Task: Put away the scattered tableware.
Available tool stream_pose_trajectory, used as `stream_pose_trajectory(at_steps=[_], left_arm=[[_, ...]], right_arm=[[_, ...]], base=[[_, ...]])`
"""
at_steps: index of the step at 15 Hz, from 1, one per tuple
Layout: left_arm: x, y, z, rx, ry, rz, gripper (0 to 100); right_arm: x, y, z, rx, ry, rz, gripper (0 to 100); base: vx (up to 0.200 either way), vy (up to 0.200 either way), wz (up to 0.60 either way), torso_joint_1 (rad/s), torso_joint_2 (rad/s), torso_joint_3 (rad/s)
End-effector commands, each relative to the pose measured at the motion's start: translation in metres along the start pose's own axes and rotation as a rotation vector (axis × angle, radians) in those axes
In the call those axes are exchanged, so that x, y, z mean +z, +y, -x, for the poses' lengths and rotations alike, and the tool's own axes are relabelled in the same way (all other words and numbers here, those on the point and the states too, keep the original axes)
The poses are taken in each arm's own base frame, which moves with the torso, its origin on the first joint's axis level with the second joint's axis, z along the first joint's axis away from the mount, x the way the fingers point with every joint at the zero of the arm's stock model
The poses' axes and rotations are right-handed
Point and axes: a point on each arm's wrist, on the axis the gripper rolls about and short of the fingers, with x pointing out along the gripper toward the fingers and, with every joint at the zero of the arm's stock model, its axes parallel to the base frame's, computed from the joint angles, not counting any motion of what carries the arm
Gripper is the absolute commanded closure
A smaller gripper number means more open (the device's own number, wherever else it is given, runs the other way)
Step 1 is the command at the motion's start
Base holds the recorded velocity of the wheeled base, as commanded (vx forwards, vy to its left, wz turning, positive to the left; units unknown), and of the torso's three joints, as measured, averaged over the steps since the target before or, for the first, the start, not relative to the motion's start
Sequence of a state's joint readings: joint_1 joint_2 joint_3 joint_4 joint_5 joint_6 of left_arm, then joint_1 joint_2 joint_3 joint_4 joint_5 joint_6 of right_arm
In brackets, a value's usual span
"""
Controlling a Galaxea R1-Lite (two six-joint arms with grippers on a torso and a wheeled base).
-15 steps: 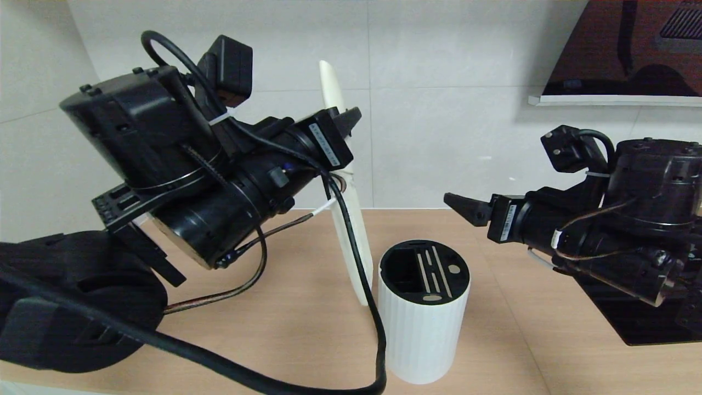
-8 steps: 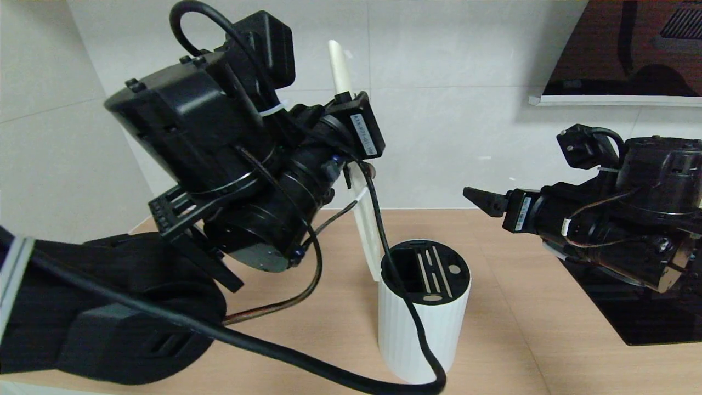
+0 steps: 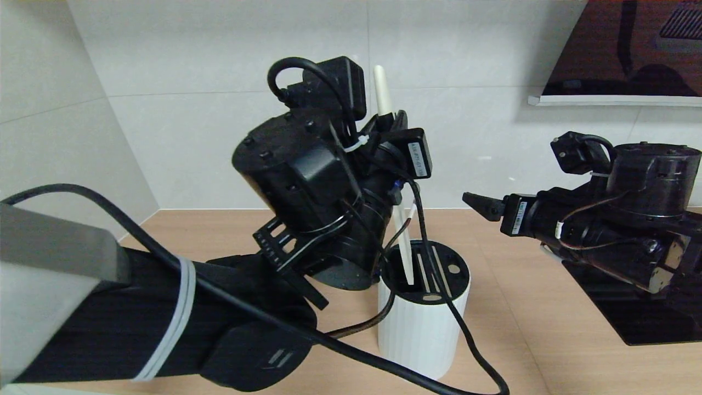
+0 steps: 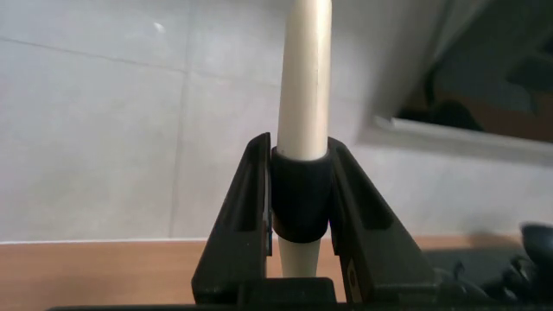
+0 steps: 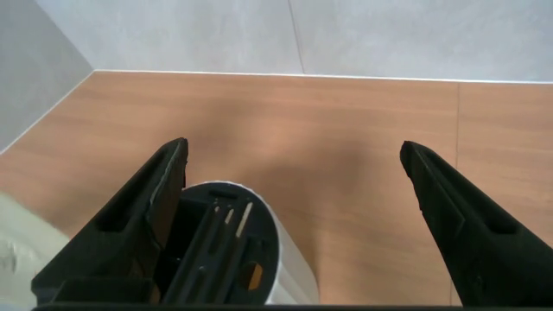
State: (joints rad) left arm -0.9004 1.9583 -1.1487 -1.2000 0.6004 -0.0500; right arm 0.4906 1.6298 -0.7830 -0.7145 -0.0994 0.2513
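Observation:
My left gripper (image 3: 394, 125) is shut on a long cream utensil (image 3: 382, 90), held upright over the white ribbed utensil holder (image 3: 422, 329). The utensil's lower end (image 3: 406, 252) dips into the large opening in the holder's black slotted top. In the left wrist view the left gripper (image 4: 300, 151) has both fingers (image 4: 251, 199) clamped on the cream handle (image 4: 307, 78). My right gripper (image 3: 477, 202) hangs to the right of the holder and above it. In the right wrist view the right gripper (image 5: 294, 151) stands open with nothing in it, above the holder (image 5: 229, 250).
The holder stands on a wooden countertop (image 3: 526, 285) against a tiled wall. A black cooktop (image 3: 630, 312) lies at the right edge, with a dark range hood (image 3: 620, 55) above it. Bare counter lies behind and to the left of the holder.
My left arm has swung right and come down with the utensil, whose lower end has gone from beside the holder into its opening. The right arm has barely shifted.

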Motion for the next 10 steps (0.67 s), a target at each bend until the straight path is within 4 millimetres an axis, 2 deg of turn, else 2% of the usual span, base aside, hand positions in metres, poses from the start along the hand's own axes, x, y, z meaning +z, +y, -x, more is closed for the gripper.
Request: stream_pose_trajectory(at_steps=[1,4,10], left_arm=[[-0.02,-0.005,-0.002,-0.009,0.028,-0.014,100],[-0.024,-0.005,-0.003,-0.012,0.018,-0.023,100],[-0.044,-0.005,-0.006,-0.008,0.013,-0.058,100]], right_arm=[[-0.006,-0.001,-0.005,-0.007,0.02,0.003,0],[-0.005,-0.001,-0.004,-0.006,0.017,0.003,0],[-0.009,0.0,-0.005,-0.005,0.031,0.005,0]], base=[[0.0,0.0,0.0,0.0,0.0,0.0],[0.0,0.0,0.0,0.0,0.0,0.0],[0.0,0.0,0.0,0.0,0.0,0.0]])
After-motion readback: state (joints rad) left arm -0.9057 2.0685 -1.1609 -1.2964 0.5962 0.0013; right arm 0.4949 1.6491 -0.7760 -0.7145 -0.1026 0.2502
